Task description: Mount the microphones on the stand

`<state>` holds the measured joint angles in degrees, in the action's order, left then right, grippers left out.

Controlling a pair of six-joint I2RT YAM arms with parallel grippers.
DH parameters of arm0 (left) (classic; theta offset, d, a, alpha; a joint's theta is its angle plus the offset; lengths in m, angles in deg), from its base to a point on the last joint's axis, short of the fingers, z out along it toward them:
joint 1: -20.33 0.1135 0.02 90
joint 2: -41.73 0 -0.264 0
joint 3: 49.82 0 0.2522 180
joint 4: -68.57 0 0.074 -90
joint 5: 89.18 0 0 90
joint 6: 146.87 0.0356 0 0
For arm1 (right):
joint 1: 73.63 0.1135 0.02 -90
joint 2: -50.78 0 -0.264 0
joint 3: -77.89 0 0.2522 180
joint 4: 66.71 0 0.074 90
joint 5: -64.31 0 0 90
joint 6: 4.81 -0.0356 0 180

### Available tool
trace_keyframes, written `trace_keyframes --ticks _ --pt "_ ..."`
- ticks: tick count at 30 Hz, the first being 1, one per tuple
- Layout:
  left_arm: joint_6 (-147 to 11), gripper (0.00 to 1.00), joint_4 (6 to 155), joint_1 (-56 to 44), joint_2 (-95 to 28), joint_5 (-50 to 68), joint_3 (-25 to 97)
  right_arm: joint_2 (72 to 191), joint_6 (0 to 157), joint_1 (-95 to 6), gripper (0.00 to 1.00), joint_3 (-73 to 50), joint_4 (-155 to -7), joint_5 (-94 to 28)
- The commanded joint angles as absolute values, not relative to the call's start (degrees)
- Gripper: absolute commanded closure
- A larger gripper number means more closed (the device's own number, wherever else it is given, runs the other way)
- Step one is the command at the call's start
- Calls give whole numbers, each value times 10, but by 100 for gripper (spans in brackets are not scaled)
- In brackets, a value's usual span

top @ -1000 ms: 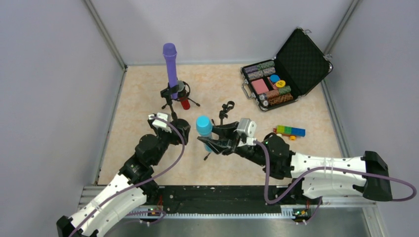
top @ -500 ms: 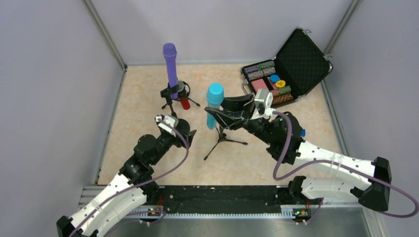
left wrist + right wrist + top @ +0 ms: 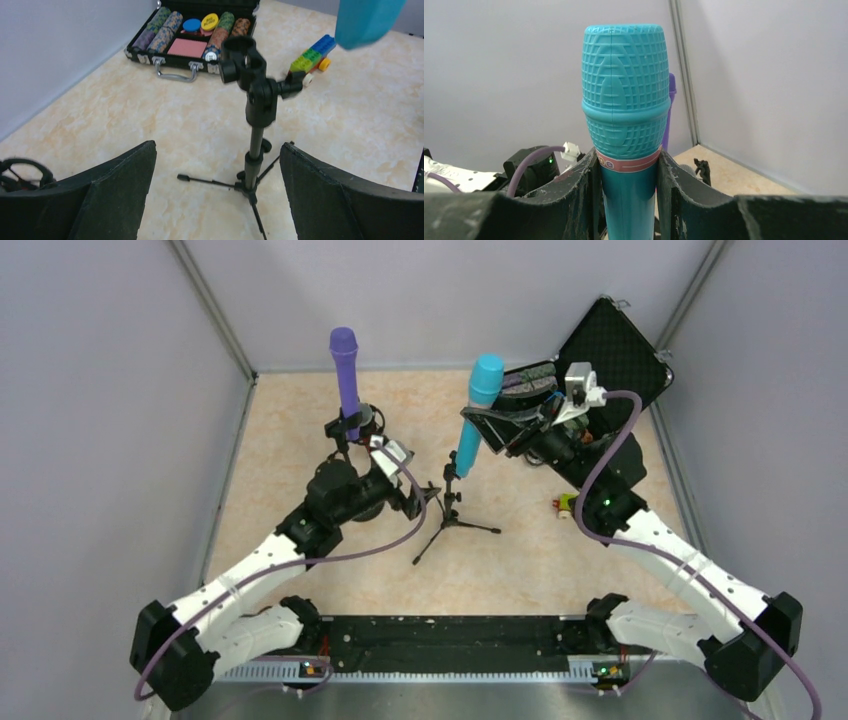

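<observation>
Right hand [image 3: 626,165] is clamped on the light blue microphone [image 3: 478,405] just under its head, holding it tilted in the air. The microphone's lower end is near the clip [image 3: 242,50] of the empty tripod stand [image 3: 452,502] but not in it. In the left wrist view it sits up and to the right of the clip.

Left hand [image 3: 217,146] is spread wide and holds nothing. Its fingers point at the stand but are still short of it.

Risks:
- Stand is unbraced, so pressing the microphone in would likely tip or skid the tripod.
- Microphone is off-axis to the clip ring and could catch the rim and knock the stand over.
- Grip is high on the body, so the tail may swing.

Purple microphone [image 3: 346,375] is already upright in the other stand [image 3: 345,435], back left. Red one is only partly seen, behind the left hand.

Open poker chip case [image 3: 600,350] is back right and the block train [image 3: 312,52] lies near it, both clear of the path. The left forearm crowds the stand's left side.
</observation>
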<state>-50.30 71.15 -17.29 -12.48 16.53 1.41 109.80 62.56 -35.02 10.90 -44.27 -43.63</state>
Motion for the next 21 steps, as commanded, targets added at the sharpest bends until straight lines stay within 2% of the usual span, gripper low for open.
trace_keyframes --ticks 1,8,16,19,21 --pt "-515 3 623 -178 -180 221 76 1062 597 -377 100 77 -478 -446" --pt "-537 4 591 -205 -250 262 123 1034 634 -383 100 80 -519 -409" --pt "-536 4 597 -236 -288 226 140 1027 645 -384 100 90 -527 -395" --pt "-532 6 602 -243 -292 187 137 1023 646 -384 100 95 -526 -392" --pt "-531 11 599 -244 -293 170 136 1022 649 -384 100 99 -529 -389"
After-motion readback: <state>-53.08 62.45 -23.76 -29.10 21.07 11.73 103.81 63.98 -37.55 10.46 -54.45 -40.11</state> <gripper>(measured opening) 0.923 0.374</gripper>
